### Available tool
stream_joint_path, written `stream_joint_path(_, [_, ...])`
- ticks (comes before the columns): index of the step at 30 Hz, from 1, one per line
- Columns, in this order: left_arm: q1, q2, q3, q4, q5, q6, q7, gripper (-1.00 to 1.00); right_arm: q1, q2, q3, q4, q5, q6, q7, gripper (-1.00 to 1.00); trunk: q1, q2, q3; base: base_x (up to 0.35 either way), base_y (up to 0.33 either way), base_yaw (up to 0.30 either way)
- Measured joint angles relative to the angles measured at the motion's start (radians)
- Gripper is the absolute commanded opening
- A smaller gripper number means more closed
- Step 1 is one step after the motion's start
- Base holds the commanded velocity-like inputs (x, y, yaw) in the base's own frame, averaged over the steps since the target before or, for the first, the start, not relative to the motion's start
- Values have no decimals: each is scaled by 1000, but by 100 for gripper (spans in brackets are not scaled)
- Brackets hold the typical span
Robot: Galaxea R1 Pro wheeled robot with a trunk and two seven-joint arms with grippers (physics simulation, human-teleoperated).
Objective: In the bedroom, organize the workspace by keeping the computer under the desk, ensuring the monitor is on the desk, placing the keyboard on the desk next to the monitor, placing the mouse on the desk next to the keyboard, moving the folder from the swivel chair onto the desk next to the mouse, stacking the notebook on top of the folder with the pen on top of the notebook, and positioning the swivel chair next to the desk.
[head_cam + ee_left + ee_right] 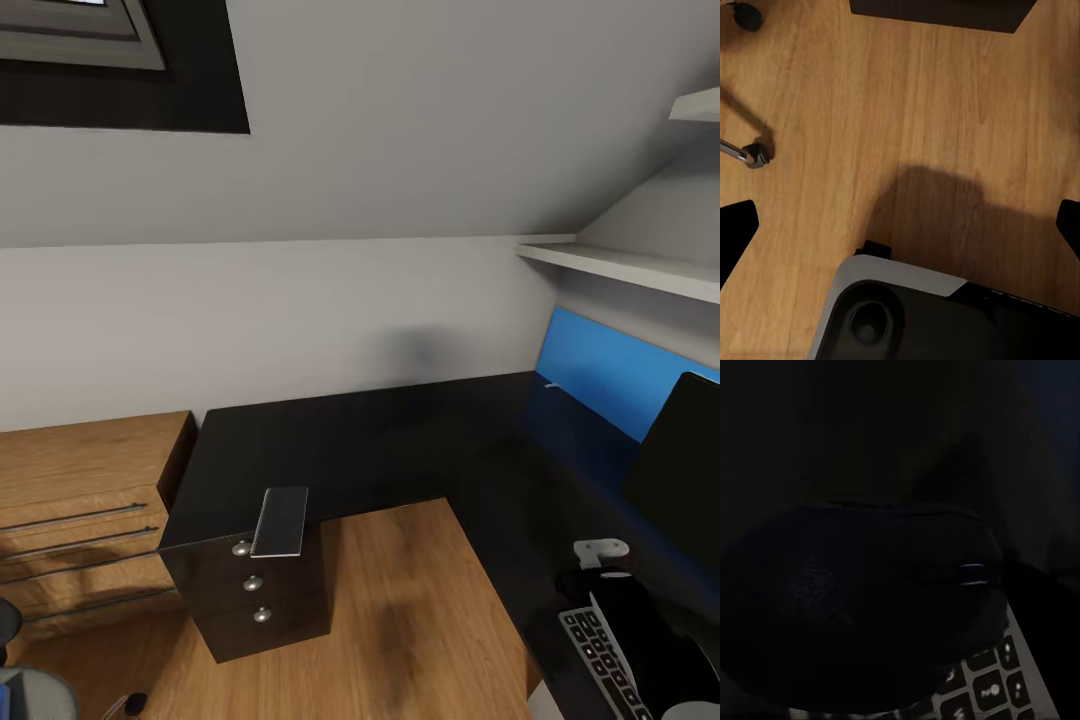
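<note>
Mouse (862, 592) close above keyboard (986, 686) keys.

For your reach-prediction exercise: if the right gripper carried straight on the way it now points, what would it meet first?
Most likely the keyboard, beneath the held mouse, which looms close and dark in the right wrist view. Depth is hard to judge in that dim picture.
</note>
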Motion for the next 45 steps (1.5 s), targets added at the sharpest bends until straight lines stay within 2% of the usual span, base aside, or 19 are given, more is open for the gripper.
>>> stream_joint_path(6, [0, 1, 4, -3, 1, -6, 0, 100, 0, 1, 0, 28, 1, -1, 0, -100, 0, 0, 0, -2, -1, 0])
stream_joint_path(14, [0, 1, 5, -3, 2, -57, 0, 100, 0, 1, 0, 37, 1, -29, 0, -100, 0, 0, 0, 0, 0, 0])
stream_joint_path(45, [-1, 2, 2, -1, 1, -62, -1, 100, 0, 1, 0, 39, 3, -35, 0, -100, 0, 0, 0, 91, 0, 0])
